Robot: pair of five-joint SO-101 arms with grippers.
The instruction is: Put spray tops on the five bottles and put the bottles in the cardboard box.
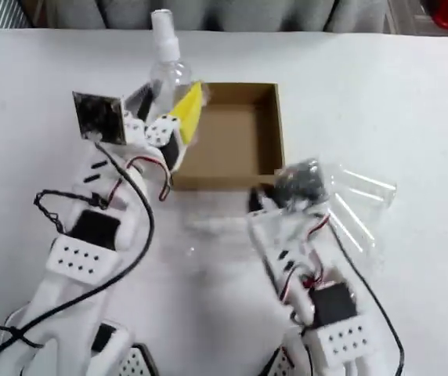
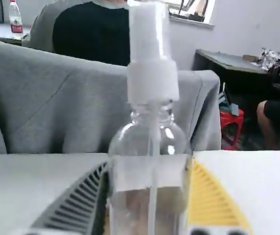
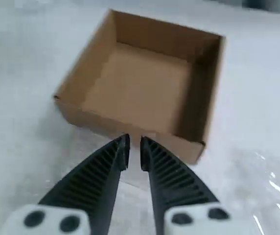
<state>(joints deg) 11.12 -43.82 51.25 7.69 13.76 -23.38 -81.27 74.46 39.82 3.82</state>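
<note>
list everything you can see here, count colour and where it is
bottle: one, clear, held by the box's far left corner
spray top: one, white, on that bottle
cardboard box: one, brown, open, mid-table
loose bottles: at least two, clear, lying right of the box
table: one, white
left gripper: grey and yellow fingers, shut on the bottle
right gripper: dark grey fingers, slightly open, holding nothing, near the box's front wall

One spray-topped bottle [image 1: 168, 72], one cardboard box [image 1: 276, 133]
</note>
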